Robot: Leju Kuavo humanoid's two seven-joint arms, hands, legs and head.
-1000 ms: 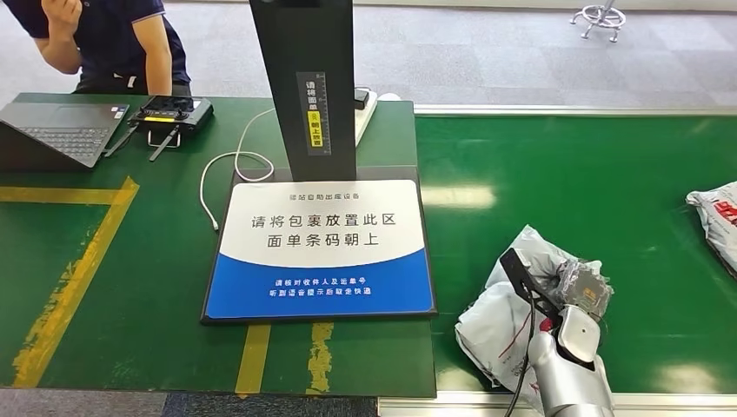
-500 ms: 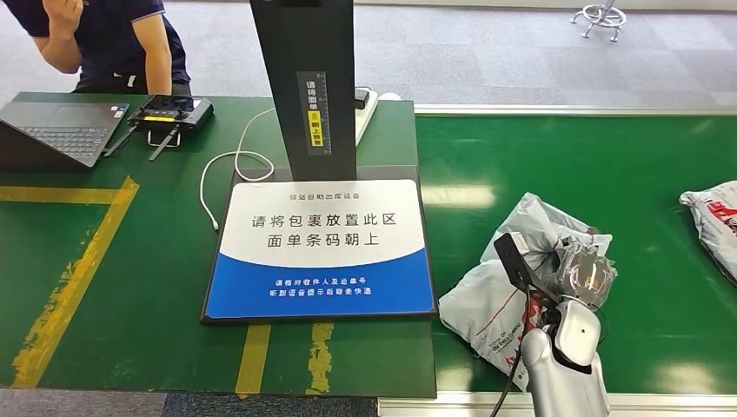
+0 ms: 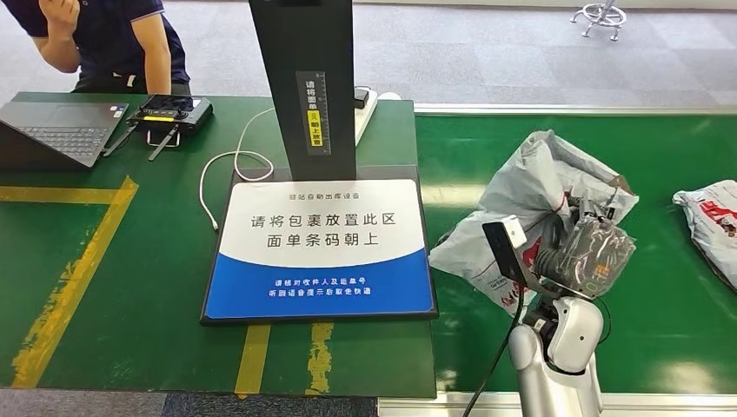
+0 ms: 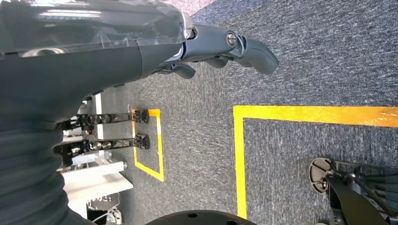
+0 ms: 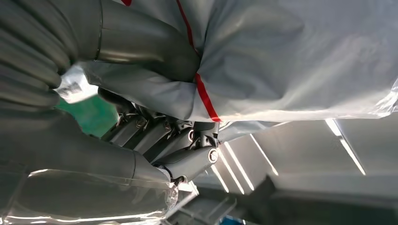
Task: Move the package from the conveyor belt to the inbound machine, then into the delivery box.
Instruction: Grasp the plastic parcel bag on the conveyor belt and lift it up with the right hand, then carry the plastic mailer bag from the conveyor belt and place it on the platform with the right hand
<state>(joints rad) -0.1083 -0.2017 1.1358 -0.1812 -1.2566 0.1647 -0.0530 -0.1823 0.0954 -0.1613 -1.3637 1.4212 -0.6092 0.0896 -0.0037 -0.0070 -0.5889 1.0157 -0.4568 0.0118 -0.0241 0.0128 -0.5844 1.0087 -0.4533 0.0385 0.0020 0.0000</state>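
The right hand (image 3: 584, 252) grips a grey plastic mailer package (image 3: 543, 187) and holds it lifted above the green conveyor belt (image 3: 565, 139), just beside the inbound machine's blue-and-white scanning pad (image 3: 320, 261). The left hand (image 4: 206, 44) hangs over carpeted floor (image 4: 305, 70), fingers loosely apart and holding nothing. A second package (image 3: 711, 221) lies farther along the belt.

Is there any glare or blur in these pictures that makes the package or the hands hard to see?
Head view: sharp and evenly lit, with soft glare patches on the green conveyor belt and a shine on the grey package. Right wrist view: the package is very close and slightly soft, the right hand shaded beneath it. Left wrist view: reflections streak the left hand; the carpet is sharp.
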